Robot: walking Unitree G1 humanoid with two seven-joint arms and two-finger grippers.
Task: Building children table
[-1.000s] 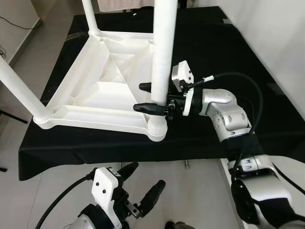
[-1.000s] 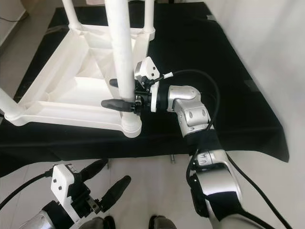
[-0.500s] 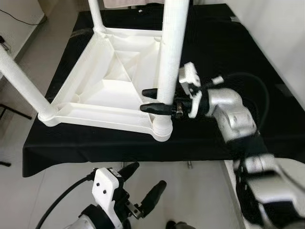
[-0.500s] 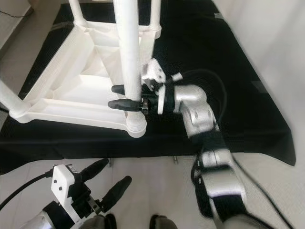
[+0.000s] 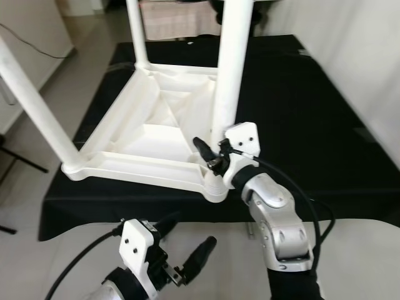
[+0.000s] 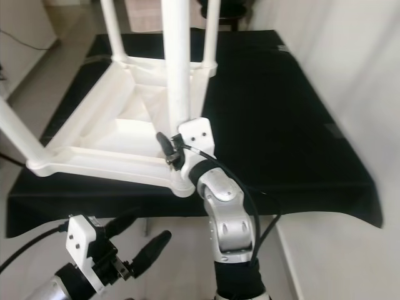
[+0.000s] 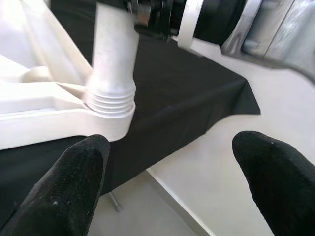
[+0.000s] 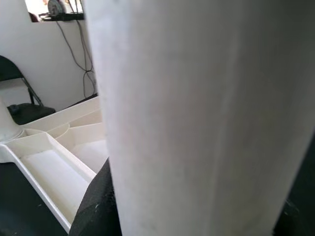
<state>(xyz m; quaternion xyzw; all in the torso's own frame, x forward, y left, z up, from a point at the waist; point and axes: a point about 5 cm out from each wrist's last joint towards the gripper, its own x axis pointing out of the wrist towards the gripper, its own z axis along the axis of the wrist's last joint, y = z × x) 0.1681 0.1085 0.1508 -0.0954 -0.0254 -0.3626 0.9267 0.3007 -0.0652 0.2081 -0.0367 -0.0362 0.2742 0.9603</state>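
Right hand (image 5: 209, 156), seen from the left eye, is closed around the near white plastic leg (image 5: 228, 81) of the upturned white plastic children's table (image 5: 150, 134), gripping just above the ribbed socket (image 5: 214, 186) into which that leg is set. Behind the hand the silver right arm (image 5: 275, 219) rises from below. The children's table lies top-down on a table covered with black cloth (image 5: 300, 112); beyond the hand a far white leg (image 5: 137, 31) stands upright, and well off to its left another white leg (image 5: 34, 103) rises from the near left corner. Left hand (image 5: 187, 247) hangs low, well apart from the right hand, over pale floor (image 5: 75, 250), its two black fingers spread and empty.

Right eye: same arrangement; the right hand clasps the near leg beside the black cloth.

Left wrist: two black fingertips (image 7: 74, 182) stand wide apart, nothing between them; ahead are the ribbed socket and the cloth edge.

Right wrist: the near leg lies close against one black finger (image 8: 101, 206); past it, the table's ribbed underside.
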